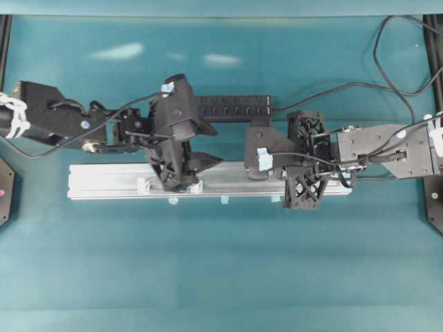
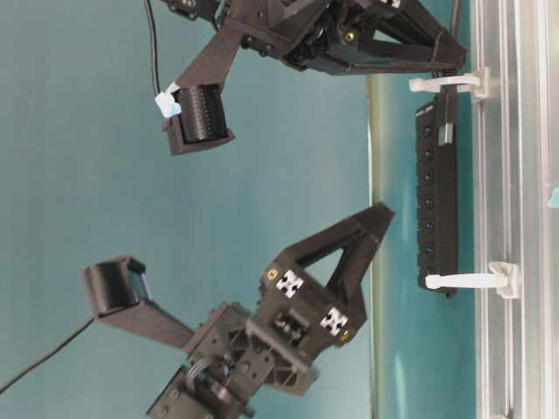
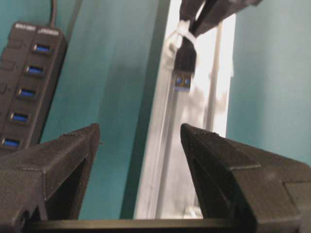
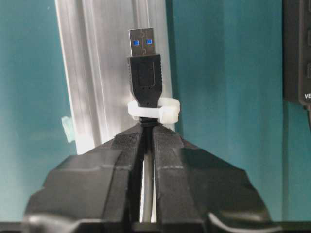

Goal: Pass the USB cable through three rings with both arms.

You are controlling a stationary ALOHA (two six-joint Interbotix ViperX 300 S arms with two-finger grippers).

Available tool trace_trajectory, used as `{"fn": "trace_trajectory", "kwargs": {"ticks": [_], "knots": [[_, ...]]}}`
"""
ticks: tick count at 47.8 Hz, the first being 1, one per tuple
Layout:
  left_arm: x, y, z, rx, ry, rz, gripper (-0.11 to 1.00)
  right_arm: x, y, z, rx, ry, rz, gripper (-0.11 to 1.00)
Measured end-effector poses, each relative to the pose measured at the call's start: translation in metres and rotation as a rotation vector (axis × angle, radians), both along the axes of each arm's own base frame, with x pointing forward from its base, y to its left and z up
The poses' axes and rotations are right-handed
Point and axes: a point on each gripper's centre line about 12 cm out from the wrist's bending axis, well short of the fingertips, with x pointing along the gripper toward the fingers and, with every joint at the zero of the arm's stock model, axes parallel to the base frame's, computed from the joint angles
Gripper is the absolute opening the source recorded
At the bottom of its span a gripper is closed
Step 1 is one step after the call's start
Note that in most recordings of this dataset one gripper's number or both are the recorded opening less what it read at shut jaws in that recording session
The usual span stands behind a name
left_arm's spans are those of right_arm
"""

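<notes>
Fingers [image 4: 141, 160] of the right gripper [image 4: 147, 141] sit nearest in the right wrist view, pressed tight together on the USB cable [image 4: 144, 73]. Just past the fingertips, the black plug pokes through 1 white ring [image 4: 154, 110], and its silver tip with 2 blue spots sticks out on the far side. This ring stands on the silver rail [image 4: 97, 73], which lies across the middle of the teal tabletop [image 1: 221, 263]. In the overhead view, 2 more rings [image 1: 144, 185] show on the left part of the rail. The left gripper [image 3: 141, 138] hangs over the rail with its jaws spread wide and holding nothing, and the plug points at it from farther along the rail. Behind the rail, nearer the far edge of the tabletop, lies a black hub strip [image 1: 235, 107] with blue ports.
</notes>
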Motion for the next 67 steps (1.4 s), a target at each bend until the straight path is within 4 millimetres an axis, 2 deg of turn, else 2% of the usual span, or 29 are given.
{"fn": "trace_trajectory", "kwargs": {"ticks": [12, 29, 44, 67], "knots": [[0.009, -0.003, -0.010, 0.018, 0.016, -0.023, 0.78, -0.001, 0.001, -0.003, 0.017, -0.025, -0.021, -0.09], [0.033, -0.031, -0.022, 0.102, 0.015, -0.150, 0.78, -0.003, -0.002, -0.004, 0.020, -0.028, -0.033, -0.09], [0.053, -0.026, -0.027, 0.105, 0.006, -0.141, 0.78, -0.003, -0.003, -0.004, 0.021, -0.031, -0.034, -0.09], [0.054, -0.016, -0.034, 0.098, 0.036, -0.121, 0.76, -0.001, -0.002, -0.004, 0.027, -0.072, -0.027, -0.09]]}}
